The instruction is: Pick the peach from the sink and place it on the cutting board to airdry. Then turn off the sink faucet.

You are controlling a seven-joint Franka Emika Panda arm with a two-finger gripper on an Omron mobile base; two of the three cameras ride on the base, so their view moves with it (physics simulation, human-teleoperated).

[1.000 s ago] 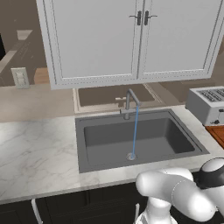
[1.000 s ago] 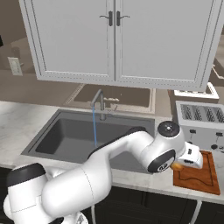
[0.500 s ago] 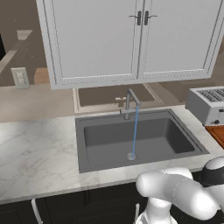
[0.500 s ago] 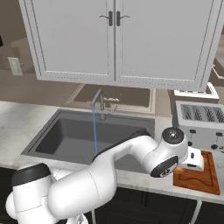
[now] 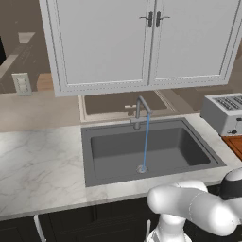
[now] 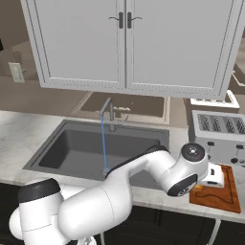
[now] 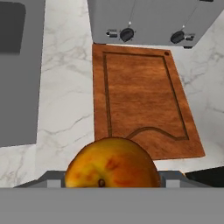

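The peach (image 7: 111, 165), orange-red and round, sits at the bottom of the hand view with my gripper (image 7: 112, 180) shut on it. Beyond it the reddish-brown cutting board (image 7: 141, 98) lies flat on the counter. In the right base view the gripper (image 6: 213, 178) hovers over the near left part of the cutting board (image 6: 221, 197). The dark grey sink (image 6: 79, 149) is to the left, and the sink faucet (image 6: 109, 111) still pours a thin blue stream onto the drain. In the left base view the sink faucet (image 5: 141, 110) stands behind the sink (image 5: 106, 150), and a corner of the cutting board (image 5: 235, 143) shows.
A silver toaster (image 6: 221, 135) stands right behind the cutting board, its knobs close to the board's far edge (image 7: 127, 34). White marble counter (image 7: 65, 92) separates board and sink. Wall cabinets (image 6: 129, 43) hang above the faucet.
The arm has swung a little further right and the hand has come down closer over the cutting board, carrying the peach. Water keeps running.
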